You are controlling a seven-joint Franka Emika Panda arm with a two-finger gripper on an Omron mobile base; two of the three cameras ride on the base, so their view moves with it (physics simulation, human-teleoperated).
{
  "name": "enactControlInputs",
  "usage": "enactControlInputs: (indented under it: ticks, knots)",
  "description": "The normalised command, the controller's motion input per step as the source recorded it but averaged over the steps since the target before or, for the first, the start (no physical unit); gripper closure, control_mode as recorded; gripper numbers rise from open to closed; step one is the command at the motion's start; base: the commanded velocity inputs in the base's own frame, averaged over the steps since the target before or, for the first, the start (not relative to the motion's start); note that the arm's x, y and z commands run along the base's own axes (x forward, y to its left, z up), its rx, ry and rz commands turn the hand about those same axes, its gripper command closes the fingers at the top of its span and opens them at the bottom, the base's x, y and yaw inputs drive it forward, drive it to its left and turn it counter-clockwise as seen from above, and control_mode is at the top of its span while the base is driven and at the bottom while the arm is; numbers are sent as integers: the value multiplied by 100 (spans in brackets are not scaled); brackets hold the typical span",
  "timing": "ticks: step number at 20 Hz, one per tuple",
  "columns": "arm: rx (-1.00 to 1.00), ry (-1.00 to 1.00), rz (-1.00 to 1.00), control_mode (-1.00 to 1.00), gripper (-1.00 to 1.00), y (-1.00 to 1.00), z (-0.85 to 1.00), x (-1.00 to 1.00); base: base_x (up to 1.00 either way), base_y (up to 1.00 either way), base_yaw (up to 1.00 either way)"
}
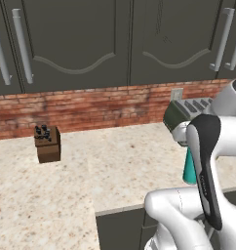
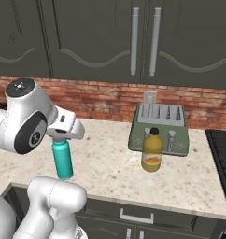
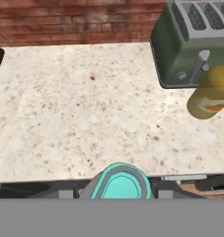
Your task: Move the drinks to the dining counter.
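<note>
A teal bottle point(image 2: 63, 161) hangs upright just in front of the wall counter point(image 2: 110, 168), its cap tucked up in my gripper point(image 2: 60, 138), which is shut on its top. The hand view looks straight down on the teal bottle point(image 3: 121, 181) between the fingers. In the left base view the teal bottle point(image 1: 189, 168) peeks out from behind my forearm. A yellow-orange juice bottle point(image 2: 152, 150) with a black cap stands further right, just in front of the toaster; the juice bottle point(image 3: 210, 92) is at the hand view's right edge. The dining counter is out of view.
A green toaster point(image 2: 158, 125) sits against the brick wall. A brown knife block point(image 1: 47, 143) stands far left on the counter. A dark stovetop point(image 2: 222, 154) borders the counter's right end. Dark cabinets hang overhead. Bare stone lies between the knife block and the bottles.
</note>
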Motion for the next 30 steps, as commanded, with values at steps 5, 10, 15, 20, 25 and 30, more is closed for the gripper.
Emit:
enactControlInputs:
  ticks: [5, 10, 15, 20, 25, 30]
  knots:
    - [-3, -1, 0, -100, 100, 26, 40, -34, 0, 0, 0]
    - [0, -3, 0, -100, 100, 18, 29, -35, 0, 0, 0]
    - [0, -1, 0, -100, 100, 10, 2, -6, 0, 0, 0]
    - [0, -2, 0, 100, 100, 0, 0, 0, 0, -4, 0]
    - [0, 0, 0, 100, 100, 0, 0, 0, 1, -45, -44]
    - [0, 0, 0, 100, 100, 0, 0, 0, 0, -3, -99]
